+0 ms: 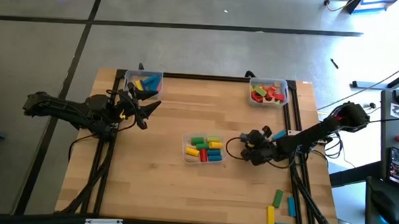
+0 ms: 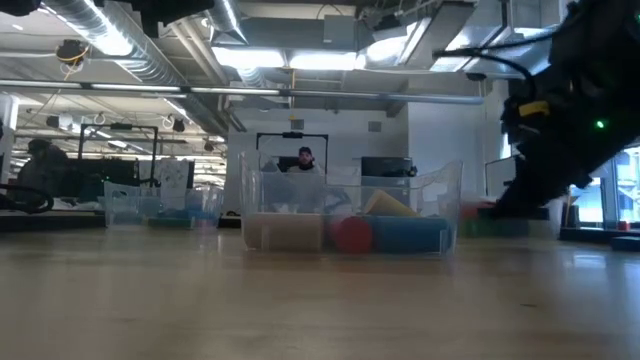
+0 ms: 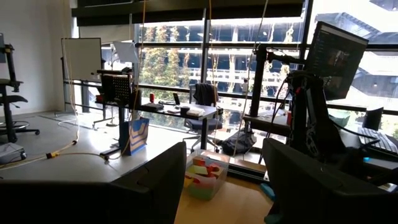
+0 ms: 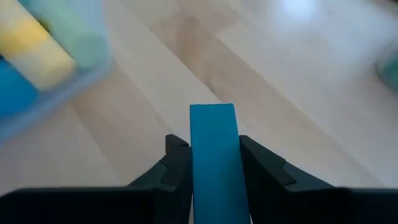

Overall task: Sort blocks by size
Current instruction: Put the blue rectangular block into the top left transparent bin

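- Sorting looks well along: the middle bin point(image 1: 203, 150) holds a mix of green, yellow, red and blue short blocks, the far-right bin point(image 1: 268, 93) mostly red pieces, the far-left bin point(image 1: 145, 83) a few yellow and blue ones.
- The right gripper point(image 1: 246, 146) sits just beside the middle bin, jaws clamped on a blue bar point(image 4: 214, 158) that pokes out ahead of the fingers, above bare wood.
- The left gripper point(image 1: 148, 104) waits by the far-left bin, jaws spread, nothing between them.
- Left to do, I'd judge: this bar, plus four loose blocks point(image 1: 281, 209) at the table's point(image 1: 156, 184) near-right corner and a blue one beside the right arm.
- Hard to read: the bar's full length, and which bin it belongs in.
- From table height the bin contents blur together.
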You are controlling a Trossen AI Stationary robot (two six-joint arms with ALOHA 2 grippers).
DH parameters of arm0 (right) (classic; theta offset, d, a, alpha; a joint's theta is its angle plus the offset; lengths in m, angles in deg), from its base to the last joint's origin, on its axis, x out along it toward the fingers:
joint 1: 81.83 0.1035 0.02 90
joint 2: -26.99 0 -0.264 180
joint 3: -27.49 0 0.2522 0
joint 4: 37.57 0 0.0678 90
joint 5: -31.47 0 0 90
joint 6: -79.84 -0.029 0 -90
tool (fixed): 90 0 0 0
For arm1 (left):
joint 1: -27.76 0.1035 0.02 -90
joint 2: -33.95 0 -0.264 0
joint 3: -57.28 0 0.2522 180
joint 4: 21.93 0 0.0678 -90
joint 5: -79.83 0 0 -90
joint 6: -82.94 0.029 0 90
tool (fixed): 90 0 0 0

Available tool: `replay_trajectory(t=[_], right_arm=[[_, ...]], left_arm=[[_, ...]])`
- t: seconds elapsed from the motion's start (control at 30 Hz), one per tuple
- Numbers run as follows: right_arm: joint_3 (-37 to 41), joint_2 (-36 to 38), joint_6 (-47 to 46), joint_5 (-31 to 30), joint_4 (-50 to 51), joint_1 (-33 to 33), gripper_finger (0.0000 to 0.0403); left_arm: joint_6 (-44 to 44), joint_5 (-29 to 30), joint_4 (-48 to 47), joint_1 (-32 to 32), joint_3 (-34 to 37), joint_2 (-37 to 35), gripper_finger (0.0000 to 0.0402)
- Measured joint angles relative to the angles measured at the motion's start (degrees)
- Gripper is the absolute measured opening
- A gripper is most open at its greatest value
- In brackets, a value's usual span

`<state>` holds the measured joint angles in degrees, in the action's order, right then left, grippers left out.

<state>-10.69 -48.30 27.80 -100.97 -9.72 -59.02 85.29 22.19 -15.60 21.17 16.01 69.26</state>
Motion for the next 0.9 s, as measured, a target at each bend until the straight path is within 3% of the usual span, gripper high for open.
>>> replay_trajectory(t=[0.4,0.63,0.9], right_arm=[[-13.4,0.04,8.04,-1.92,10.07,-2.22,0.011],[-19.21,0.07,18.1,-1.92,9.32,-6.78,0.011],[-19.86,0.11,25.35,0.22,1.13,-10.95,0.011]], left_arm=[[0.0,0.0,-0.02,0.0,-0.02,0.0,0.021],[0.0,0.0,-0.02,0.0,-0.02,0.0,0.021],[0.0,0.0,-0.02,-0.01,-0.02,0.0,0.021]])
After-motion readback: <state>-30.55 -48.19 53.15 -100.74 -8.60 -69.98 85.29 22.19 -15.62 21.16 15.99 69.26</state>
